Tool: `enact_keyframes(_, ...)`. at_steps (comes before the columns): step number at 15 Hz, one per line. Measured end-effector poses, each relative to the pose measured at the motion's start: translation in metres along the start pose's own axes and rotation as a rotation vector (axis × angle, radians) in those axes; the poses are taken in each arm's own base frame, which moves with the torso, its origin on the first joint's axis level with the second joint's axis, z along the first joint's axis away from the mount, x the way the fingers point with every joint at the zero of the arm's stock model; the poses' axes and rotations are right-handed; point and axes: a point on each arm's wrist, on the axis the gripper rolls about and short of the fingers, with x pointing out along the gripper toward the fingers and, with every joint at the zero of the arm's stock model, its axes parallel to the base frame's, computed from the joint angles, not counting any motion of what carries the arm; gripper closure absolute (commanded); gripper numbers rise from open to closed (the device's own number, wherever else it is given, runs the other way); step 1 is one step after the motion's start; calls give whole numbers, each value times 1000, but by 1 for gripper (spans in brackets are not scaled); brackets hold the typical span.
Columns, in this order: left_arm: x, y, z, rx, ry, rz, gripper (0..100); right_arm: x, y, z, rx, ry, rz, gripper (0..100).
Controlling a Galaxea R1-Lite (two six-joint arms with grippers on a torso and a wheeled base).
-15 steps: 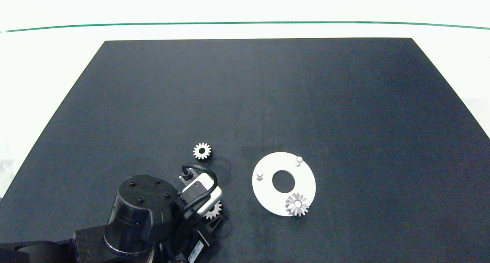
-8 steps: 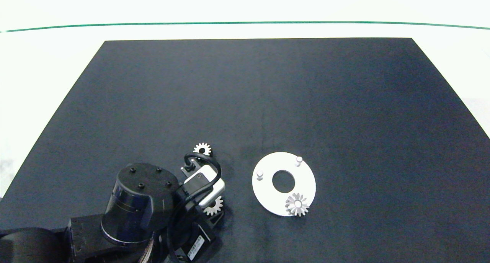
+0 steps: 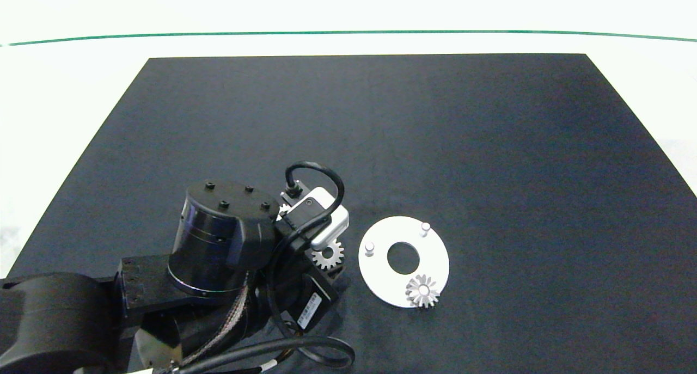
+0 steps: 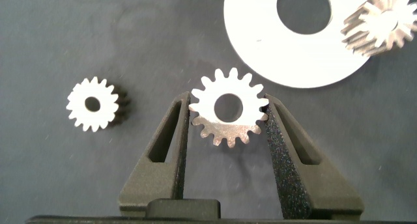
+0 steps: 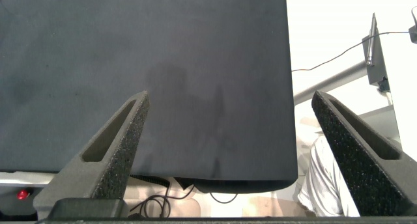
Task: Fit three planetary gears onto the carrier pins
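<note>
You're at lab-style robot test bench: black mat (image 3: pixel 381 134) on plain white tabletop (image 3: pixel 65 91), green line (image 3: pixel 348 33) along far edge, loose cables (image 5: pixel 326 61) and metal stand (image 5: pixel 374 45) beyond mat edge.

Quick count: three gears total. One (image 4: pixel 228 114) sits between the left gripper (image 4: pixel 227 123) fingers, one (image 4: pixel 92 104) lies loose on the worktop (image 3: pixel 381 134), one (image 3: pixel 422 290) is on the disc (image 3: pixel 381 276). One disc, three pins; two pins (image 3: pixel 370 247) (image 3: pixel 425 228) stand bare, the third is under that gear. Two grippers, counting the right gripper (image 5: pixel 228 129).
</note>
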Motion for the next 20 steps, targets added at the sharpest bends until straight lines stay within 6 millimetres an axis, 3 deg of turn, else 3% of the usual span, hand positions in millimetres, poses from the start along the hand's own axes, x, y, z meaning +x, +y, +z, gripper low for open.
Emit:
enact_keyframes(8,20,-11,20,8,-27,-17,93,2,1,1,-7,13,6,0)
enact_keyframes(20,41,-22,27,18,-23,-34,93,6,1,0,-15,25,24,0)
